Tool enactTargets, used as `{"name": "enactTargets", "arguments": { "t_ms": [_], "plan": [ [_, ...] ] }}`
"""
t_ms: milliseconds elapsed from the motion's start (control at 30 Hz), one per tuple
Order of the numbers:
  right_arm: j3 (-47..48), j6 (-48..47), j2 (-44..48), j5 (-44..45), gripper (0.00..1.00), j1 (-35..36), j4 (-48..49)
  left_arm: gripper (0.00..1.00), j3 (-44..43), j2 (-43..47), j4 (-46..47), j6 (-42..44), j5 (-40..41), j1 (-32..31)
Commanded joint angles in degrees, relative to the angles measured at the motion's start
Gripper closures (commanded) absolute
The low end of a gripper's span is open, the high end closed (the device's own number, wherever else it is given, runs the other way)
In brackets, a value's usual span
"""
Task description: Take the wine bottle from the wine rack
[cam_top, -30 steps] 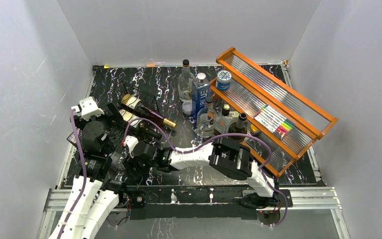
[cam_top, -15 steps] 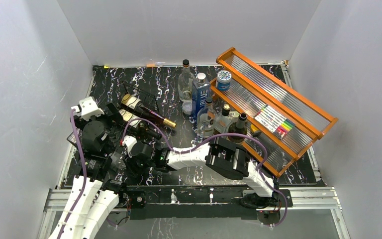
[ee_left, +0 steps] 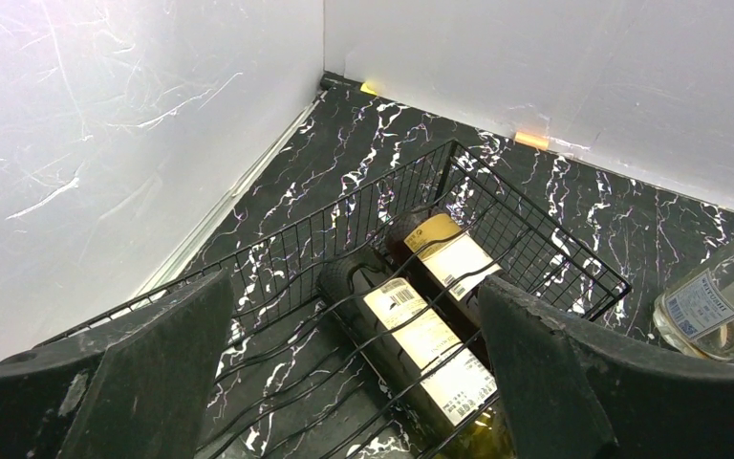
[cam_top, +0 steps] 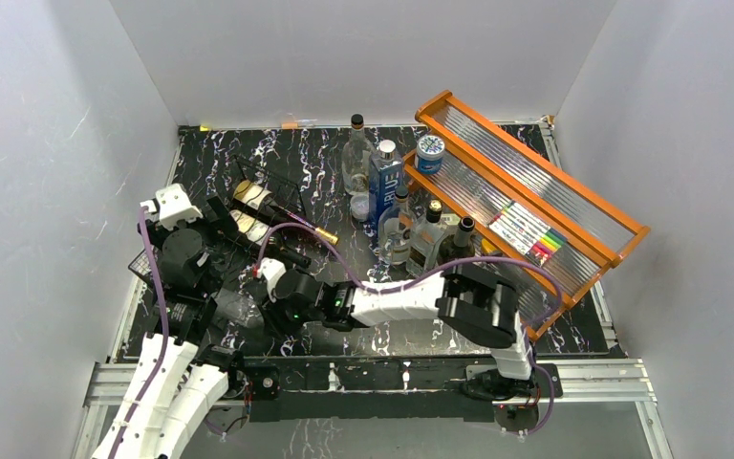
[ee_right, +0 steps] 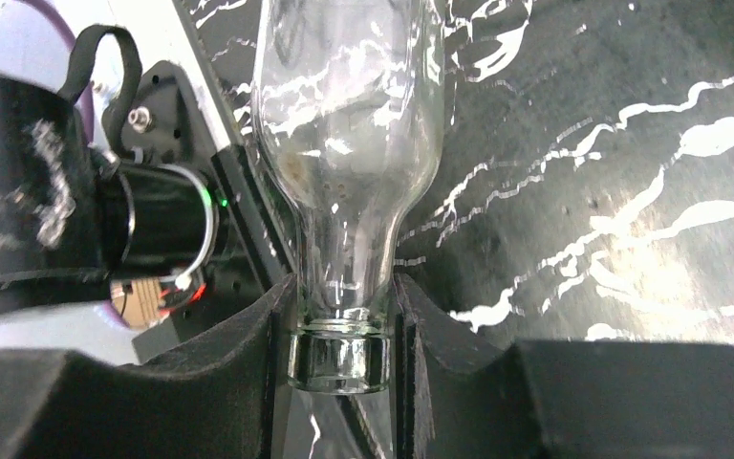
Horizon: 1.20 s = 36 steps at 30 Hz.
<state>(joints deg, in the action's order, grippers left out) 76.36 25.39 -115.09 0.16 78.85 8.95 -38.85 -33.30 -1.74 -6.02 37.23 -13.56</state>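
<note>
Orange tiered shelf (cam_top: 526,172); on it marker pack (cam_top: 529,232) + blue-lid tin (cam_top: 430,151). Just view-L of shelf: BLUE box (cam_top: 383,182), clear btls (cam_top: 356,158) w/ caps.

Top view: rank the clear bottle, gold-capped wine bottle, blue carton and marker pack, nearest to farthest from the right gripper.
1. The clear bottle, neck clamped in the right gripper.
2. The gold-capped wine bottle, on the wire rack.
3. The blue carton, back middle.
4. The marker pack, on the orange shelf, far right.
</note>
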Motion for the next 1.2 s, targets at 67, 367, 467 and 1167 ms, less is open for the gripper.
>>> {"name": "enactTargets", "arguments": {
  "t_ms": [67,367,467,1167],
  "plan": [
    [-5.38,-0.07,11.51,1.54,1.0,0.34,0.68,0.02,-0.11,0.0,0.68,-0.34,-0.07,0.38],
    [-13.16,-0.66,23.07,3.08,1.0,0.3,-7.61,0.02,-0.35,-0.84,-0.12,-0.87,-6.2,0.31],
    [-16.26,-0.36,26.96,3.92,1.0,0.26,-9.57,0.02,-0.57,-1.51,-0.09,-1.18,-11.15,0.38],
    [-21.79,-4.21,56.19,15.23,1.0,-5.25,-39.66,0.02,-0.09,-12.8,8.49,-3.48,-65.55,-7.44]
  ]
}}
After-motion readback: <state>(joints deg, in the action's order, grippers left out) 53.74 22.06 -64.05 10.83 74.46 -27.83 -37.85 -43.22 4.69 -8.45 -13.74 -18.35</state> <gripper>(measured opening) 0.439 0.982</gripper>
